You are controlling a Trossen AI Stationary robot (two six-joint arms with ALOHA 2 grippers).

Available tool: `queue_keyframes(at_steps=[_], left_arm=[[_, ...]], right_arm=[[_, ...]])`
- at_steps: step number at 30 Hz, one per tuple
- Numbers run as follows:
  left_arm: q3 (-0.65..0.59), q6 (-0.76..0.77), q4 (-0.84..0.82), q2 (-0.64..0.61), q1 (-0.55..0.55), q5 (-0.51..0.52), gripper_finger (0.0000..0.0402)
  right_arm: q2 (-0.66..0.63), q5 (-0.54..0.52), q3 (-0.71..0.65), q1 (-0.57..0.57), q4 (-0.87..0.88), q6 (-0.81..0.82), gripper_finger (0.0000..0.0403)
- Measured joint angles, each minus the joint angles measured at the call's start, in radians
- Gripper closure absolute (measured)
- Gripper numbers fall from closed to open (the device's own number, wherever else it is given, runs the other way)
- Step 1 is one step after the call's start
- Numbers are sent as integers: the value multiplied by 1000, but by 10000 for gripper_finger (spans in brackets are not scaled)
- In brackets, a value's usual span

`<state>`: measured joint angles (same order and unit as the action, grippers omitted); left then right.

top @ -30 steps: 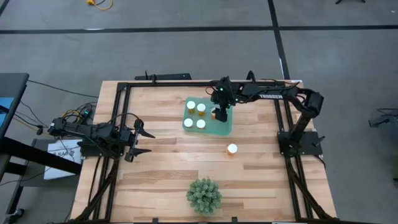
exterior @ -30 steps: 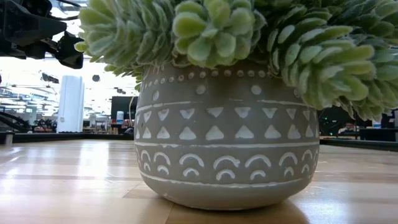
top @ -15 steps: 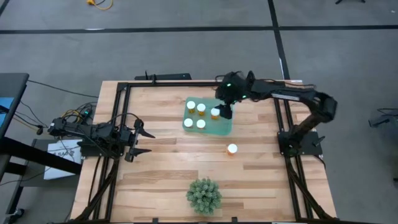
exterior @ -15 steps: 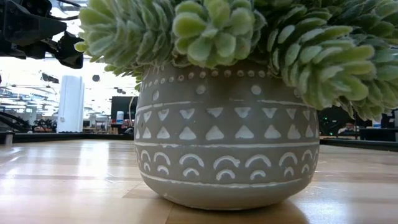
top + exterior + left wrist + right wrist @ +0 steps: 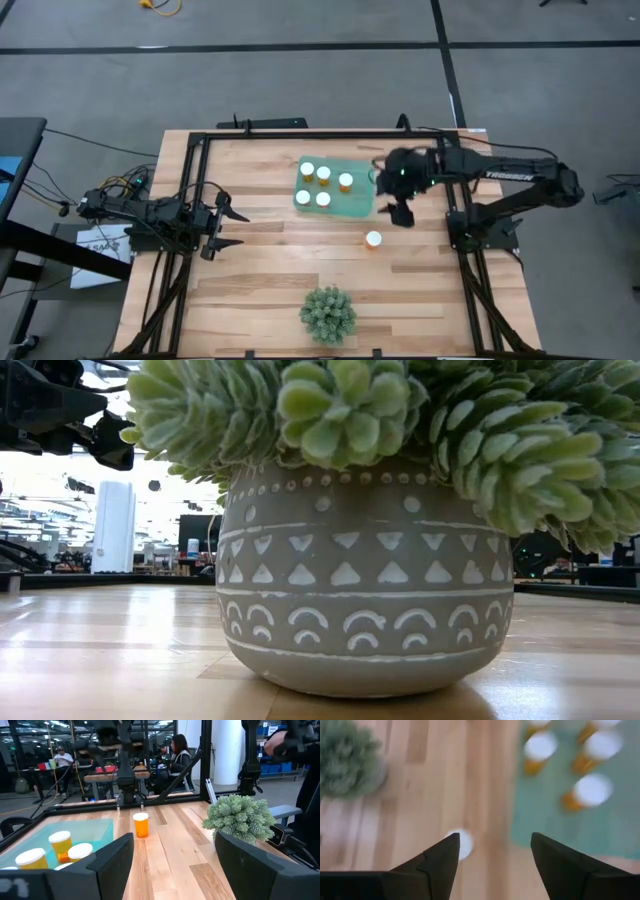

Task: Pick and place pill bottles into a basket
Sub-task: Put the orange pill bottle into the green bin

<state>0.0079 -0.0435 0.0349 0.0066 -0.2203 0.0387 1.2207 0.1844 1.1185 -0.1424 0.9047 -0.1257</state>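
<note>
The teal-green basket (image 5: 358,203) lies at the table's far middle with several white-capped orange pill bottles (image 5: 323,175) standing in it. One more pill bottle (image 5: 373,239) stands on the bare table, toward the near edge from the basket's right end. My right gripper (image 5: 400,213) hangs open and empty just right of the basket, above and a little beyond this lone bottle. In the right wrist view the gripper (image 5: 495,837) points down, with the lone bottle's cap (image 5: 463,844) and the basket (image 5: 560,815) below it. My left gripper (image 5: 224,226) waits open at the table's left side.
A spiky green plant (image 5: 328,314) in a patterned grey pot (image 5: 365,585) stands at the table's near middle and fills the low view. A dark frame (image 5: 300,134) runs round the table. Bare wood lies between the basket, the lone bottle and the plant.
My right gripper has left a bottle standing in the basket's right part. It has drawn away from over the basket toward the table's right edge and then its near edge, ending near the lone bottle. The left arm has kept still.
</note>
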Motion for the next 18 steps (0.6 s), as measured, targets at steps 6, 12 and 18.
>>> queue_keyframes(at_steps=[6, 12, 18], left_arm=[[0, 7, 0, 0, 0, 0, 132], [0, 6, 0, 0, 0, 0, 132], [0, 1, 0, 0, 0, -1, 132]], right_arm=[[71, -6, -68, 90, 20, 47, 162], [180, -3, -112, 119, 18, 39, 162], [245, -2, -114, 119, 41, 13, 162]])
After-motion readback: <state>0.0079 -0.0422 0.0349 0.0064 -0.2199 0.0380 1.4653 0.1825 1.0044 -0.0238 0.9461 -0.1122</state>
